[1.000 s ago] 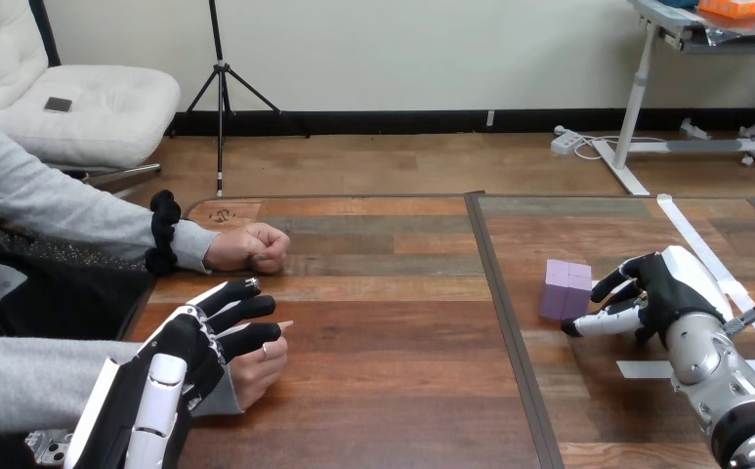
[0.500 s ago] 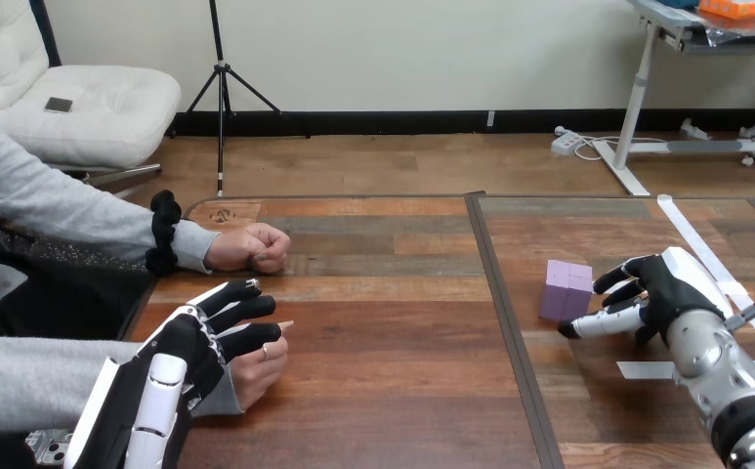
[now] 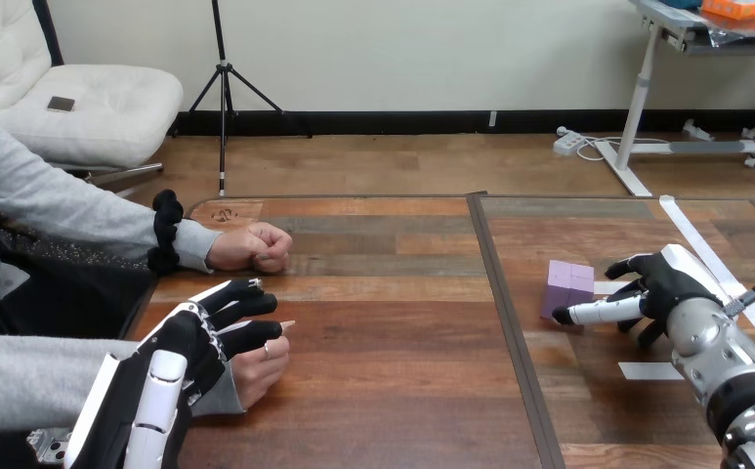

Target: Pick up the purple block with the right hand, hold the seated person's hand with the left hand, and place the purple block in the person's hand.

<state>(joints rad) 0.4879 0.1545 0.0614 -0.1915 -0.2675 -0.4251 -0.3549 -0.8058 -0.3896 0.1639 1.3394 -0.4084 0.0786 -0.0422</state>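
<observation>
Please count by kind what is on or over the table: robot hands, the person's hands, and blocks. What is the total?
Robot hands: 2, the left hand and the right hand.
Person's hands: 2, the person's far hand, a fist, and the person's near hand, partly covered by the left hand.
Blocks: 1, the purple block.
Total: 5.

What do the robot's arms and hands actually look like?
The left robot hand and right robot hand are black, with white shells on their backs and black-and-white jointed fingers. The right forearm is rounded silver metal.
</observation>
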